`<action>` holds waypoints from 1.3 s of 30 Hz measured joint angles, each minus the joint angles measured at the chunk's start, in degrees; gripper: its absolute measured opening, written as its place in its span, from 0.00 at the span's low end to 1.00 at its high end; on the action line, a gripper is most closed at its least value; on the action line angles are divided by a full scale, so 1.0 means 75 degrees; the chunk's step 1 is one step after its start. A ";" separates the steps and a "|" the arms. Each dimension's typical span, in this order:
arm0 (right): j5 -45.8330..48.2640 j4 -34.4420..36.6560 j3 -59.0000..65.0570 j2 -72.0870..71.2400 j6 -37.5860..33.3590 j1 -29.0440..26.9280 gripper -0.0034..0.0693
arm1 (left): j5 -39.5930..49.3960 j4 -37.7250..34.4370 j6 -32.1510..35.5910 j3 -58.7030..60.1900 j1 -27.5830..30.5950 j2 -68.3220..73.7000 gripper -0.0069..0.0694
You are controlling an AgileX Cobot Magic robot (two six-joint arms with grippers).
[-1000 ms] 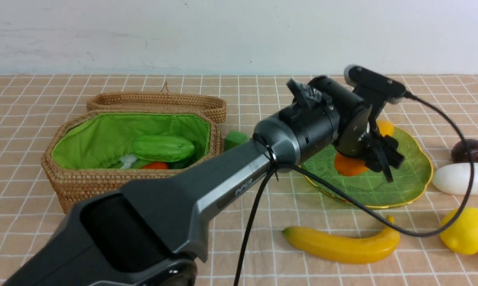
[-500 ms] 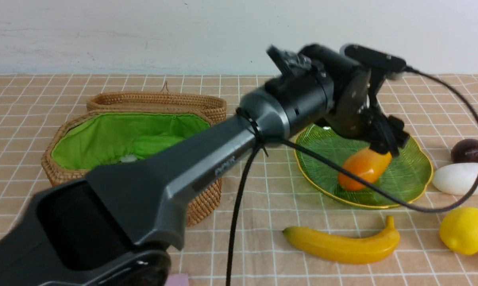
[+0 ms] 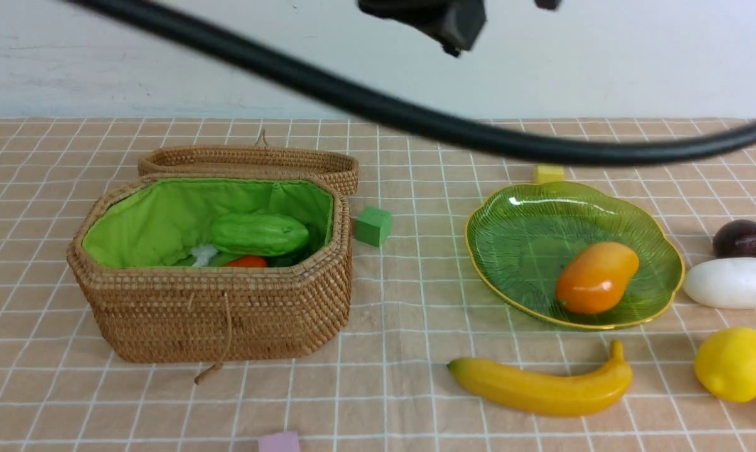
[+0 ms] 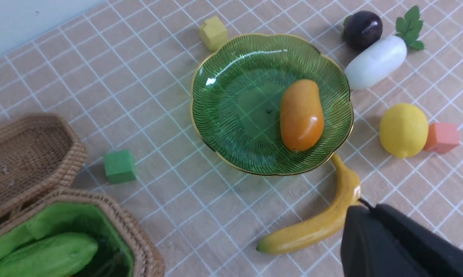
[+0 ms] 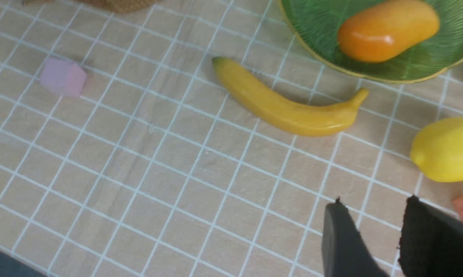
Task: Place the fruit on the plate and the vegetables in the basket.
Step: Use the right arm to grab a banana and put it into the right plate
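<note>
You see the right gripper (image 5: 385, 242) nearest, its two dark fingers apart with nothing between them, above the checked tablecloth (image 5: 139, 154) on the near side of the plate (image 3: 510, 238). The left gripper (image 4: 373, 231) shows only as a dark shape, and you cannot tell whether it is apart or together. The banana (image 3: 541, 389) lies just in front of the plate, with the lemon (image 3: 736, 364) in front and to the right. The mango (image 3: 596, 277) rests on the plate. Right of the plate lie the white radish (image 3: 733, 282) and, behind it, the dark purple ball (image 3: 743, 238). Well left of the plate stands the open basket (image 3: 215, 314), holding the green gourd (image 3: 259, 233).
</note>
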 joint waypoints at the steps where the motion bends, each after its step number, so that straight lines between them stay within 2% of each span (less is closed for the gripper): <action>1: -0.0175 0.0097 0.0000 0.0442 -0.0110 0.0000 0.38 | 0.0000 0.0003 -0.0017 0.0580 0.0000 -0.0684 0.07; 4: -0.0549 0.0163 0.0000 0.1218 -0.0353 0.0000 0.38 | 0.0000 -0.0024 -0.0045 0.1860 0.0000 -0.1794 0.07; 7: -0.1032 0.0232 0.0000 0.2191 -0.1014 0.0000 0.38 | -0.0365 -0.0272 -0.0061 0.4155 0.0000 -0.3492 0.07; 9: -0.1233 0.0397 0.0000 0.2898 -0.1600 0.0031 0.38 | -0.1027 -0.0536 -0.0061 0.5742 0.0000 -0.4886 0.07; 10: -0.1247 0.0411 0.0000 0.2955 -0.1711 0.0051 0.38 | -0.1097 -0.0566 -0.0061 0.6028 0.0000 -0.5002 0.07; 13: -0.1366 0.0475 0.0000 0.3869 -0.2610 0.0382 0.40 | -0.2328 -0.0979 -0.0061 0.8076 0.0000 -0.6859 0.07; 15: -0.1467 0.0460 0.0000 0.4366 -0.3098 0.0611 0.43 | -0.3070 -0.1178 -0.0061 0.9121 0.0000 -0.7725 0.07; 17: -0.1713 0.0315 0.0000 0.4990 -0.3872 0.0952 0.51 | -0.3835 -0.1317 -0.0054 1.0182 0.0000 -0.8843 0.07; 18: -0.1713 0.0315 0.0000 0.5041 -0.3939 0.0978 0.51 | -0.3875 -0.1325 -0.0054 1.0250 0.0000 -0.8843 0.07; 20: -0.2042 -0.0025 0.0000 0.5597 -0.4686 0.1240 0.62 | -0.4125 -0.1372 -0.0054 1.0887 0.0000 -0.9656 0.07; 21: -0.2075 -0.0053 0.0000 0.5633 -0.4686 0.1240 0.62 | -0.4124 -0.1371 -0.0054 1.0917 0.0000 -0.9699 0.07; 24: -0.2655 -0.0497 0.0000 0.6214 -0.5093 0.1283 0.74 | -0.4189 -0.1385 -0.0054 1.1135 0.0000 -1.0149 0.07; 27: -0.3079 -0.0963 0.0000 0.6649 -0.5147 0.1283 0.77 | -0.4281 -0.1404 -0.0049 1.1136 0.0000 -1.0197 0.07; 32: -0.3640 -0.1411 0.0000 0.7204 -0.5155 0.1283 0.77 | -0.4334 -0.1431 -0.0040 1.1143 0.0000 -1.0197 0.07; 37: -0.3835 -0.1496 -0.0019 0.7492 -0.5164 0.1283 0.65 | -0.4343 -0.1454 -0.0032 1.1151 0.0000 -1.0197 0.07; 38: -0.3816 -0.1472 -0.0019 0.7507 -0.5164 0.1292 0.57 | -0.4345 -0.1454 -0.0032 1.1151 0.0000 -1.0203 0.07; 39: -0.3816 -0.1471 -0.0019 0.7507 -0.5164 0.1292 0.56 | -0.4345 -0.1454 -0.0032 1.1151 0.0000 -1.0203 0.07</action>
